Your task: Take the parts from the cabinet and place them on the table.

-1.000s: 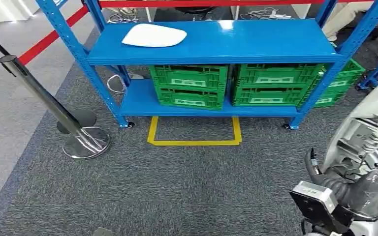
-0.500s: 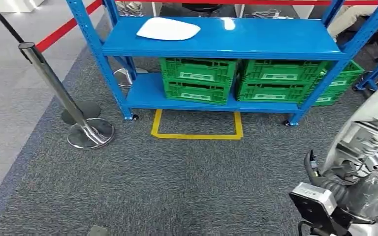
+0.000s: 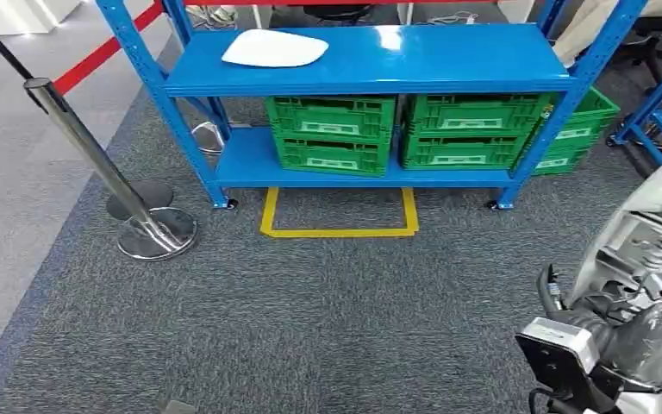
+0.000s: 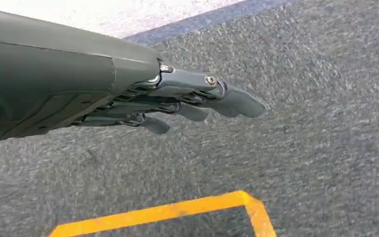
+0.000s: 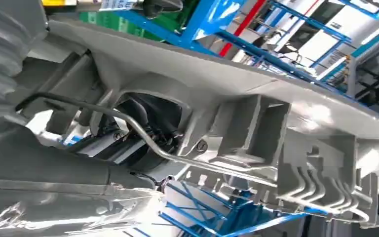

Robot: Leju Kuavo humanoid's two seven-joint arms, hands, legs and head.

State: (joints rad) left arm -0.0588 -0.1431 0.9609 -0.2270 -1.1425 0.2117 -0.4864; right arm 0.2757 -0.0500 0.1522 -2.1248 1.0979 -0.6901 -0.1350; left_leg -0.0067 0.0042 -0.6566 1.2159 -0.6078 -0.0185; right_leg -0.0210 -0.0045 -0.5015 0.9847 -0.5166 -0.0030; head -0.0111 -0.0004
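Fingers (image 4: 237, 102) of the left hand (image 4: 177, 101) stretch out straight and apart over grey carpet, grasping nothing. Far ahead stands the blue cabinet (image 3: 371, 73), the white part (image 3: 274, 49) lying on its top shelf. Right hand's fingers: cannot tell.

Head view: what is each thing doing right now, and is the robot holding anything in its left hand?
white part: lying flat on the top shelf, untouched
green crates: side by side on the bottom shelf
silver post: standing on the carpet
left hand: fingers straight, holding nothing
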